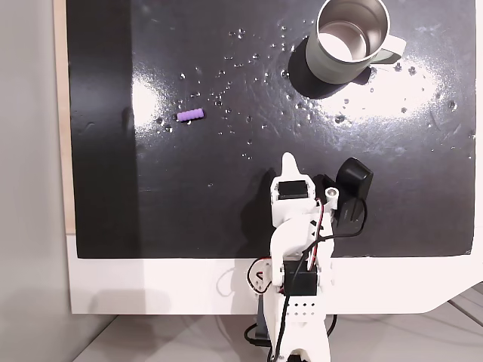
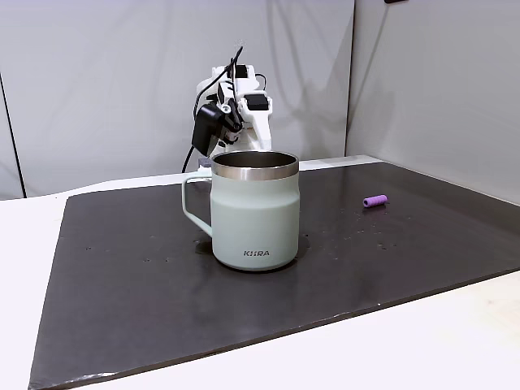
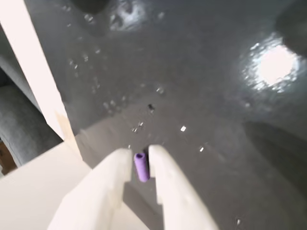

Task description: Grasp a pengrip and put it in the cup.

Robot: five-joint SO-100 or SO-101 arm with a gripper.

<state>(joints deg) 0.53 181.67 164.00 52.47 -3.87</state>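
With the jaws only narrowly parted and lined up w/ the far-off pengrip, they could knock the small thing away on the worktop instead of straddling it.

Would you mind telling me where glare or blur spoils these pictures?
In a fixed view from above, two bright glare patches sit on the black mat, one beside the pengrip; the wrist view is soft and blurred, with a glare spot top right; the side fixed view is evenly lit.
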